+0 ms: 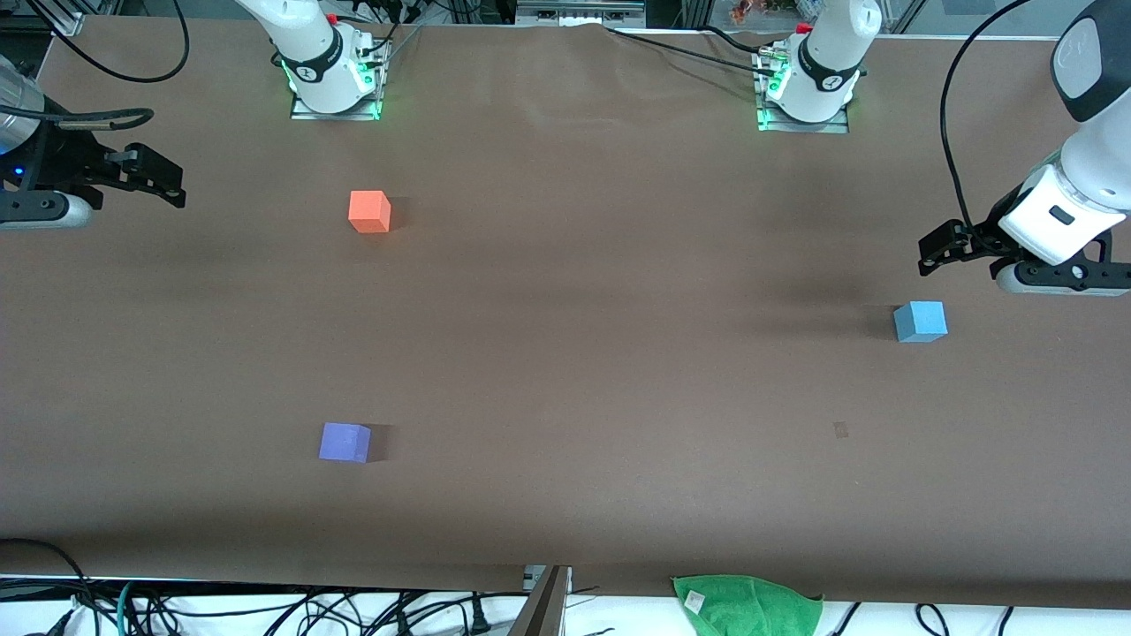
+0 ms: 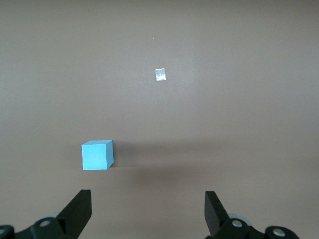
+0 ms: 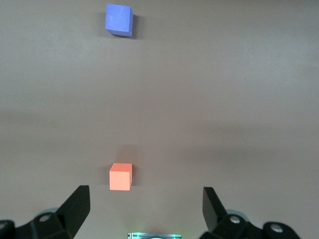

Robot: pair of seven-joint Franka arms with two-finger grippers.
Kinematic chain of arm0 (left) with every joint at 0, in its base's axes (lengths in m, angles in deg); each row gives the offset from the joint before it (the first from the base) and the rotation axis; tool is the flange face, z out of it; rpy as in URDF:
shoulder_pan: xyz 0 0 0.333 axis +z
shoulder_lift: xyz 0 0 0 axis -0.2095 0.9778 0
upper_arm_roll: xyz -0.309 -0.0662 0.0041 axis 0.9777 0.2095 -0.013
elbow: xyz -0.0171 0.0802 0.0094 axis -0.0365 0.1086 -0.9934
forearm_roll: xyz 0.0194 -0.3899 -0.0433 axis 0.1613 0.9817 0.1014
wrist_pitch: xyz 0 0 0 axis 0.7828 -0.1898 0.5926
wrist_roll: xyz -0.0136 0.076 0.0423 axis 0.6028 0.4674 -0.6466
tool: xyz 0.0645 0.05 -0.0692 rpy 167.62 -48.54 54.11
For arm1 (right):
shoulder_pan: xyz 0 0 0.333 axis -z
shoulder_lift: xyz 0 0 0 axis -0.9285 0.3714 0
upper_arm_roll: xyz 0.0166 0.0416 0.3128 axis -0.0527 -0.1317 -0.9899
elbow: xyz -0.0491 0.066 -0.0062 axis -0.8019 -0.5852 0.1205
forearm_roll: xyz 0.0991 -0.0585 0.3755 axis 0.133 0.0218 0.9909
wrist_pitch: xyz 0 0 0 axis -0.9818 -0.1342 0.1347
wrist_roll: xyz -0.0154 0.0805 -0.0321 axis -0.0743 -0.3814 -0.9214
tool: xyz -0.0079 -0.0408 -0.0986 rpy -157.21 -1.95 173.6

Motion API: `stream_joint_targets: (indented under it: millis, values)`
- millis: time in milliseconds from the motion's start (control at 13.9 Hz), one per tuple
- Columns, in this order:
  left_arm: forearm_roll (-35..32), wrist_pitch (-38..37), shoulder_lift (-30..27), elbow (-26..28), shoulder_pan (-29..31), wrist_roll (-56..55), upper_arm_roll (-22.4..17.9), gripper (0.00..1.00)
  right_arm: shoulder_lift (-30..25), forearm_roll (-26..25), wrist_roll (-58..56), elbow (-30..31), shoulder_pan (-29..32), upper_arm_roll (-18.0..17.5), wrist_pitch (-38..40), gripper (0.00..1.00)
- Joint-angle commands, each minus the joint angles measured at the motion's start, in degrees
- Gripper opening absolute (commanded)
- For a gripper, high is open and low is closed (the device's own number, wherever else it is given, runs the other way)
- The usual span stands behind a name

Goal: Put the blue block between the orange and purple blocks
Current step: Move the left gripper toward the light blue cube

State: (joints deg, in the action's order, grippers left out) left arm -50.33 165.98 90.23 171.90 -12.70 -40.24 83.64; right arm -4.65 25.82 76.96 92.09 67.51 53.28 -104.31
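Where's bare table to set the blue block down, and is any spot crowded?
Bare brown table lies between the orange block and the purple block, with nothing in that gap. The wide middle stretch toward the blue block is also bare. Nowhere is crowded; both grippers hang open at the table's ends.

Green cloth (image 1: 747, 603) cut off by front view's lower edge. Both wrist views crop their own gripper bodies. Small pale patch (image 2: 160, 74) past the left gripper (image 2: 148, 211): too small to identify.

No legible text, labels, brands or numbers on anything in any view.
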Motion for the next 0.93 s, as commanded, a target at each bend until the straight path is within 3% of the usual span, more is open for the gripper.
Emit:
stream_joint_targets:
  millis: [0,431,861]
  values:
    - [0.93,0.03,-1.5,1.03,0.87,0.26,0.78,1.0,-0.42,0.36,-0.65,0.62,0.51,-0.2,-0.65,1.0]
    - [0.58,-1.45,-1.33,0.94,0.96,0.34,0.78,1.0,-0.34,0.36,-0.65,0.62,0.51,-0.2,-0.65,1.0]
    - [0.58,-5.76,-0.8,-3.36,0.87,0.43,0.7,1.0,-0.42,0.36,-0.56,0.62,0.51,-0.2,-0.65,1.0]
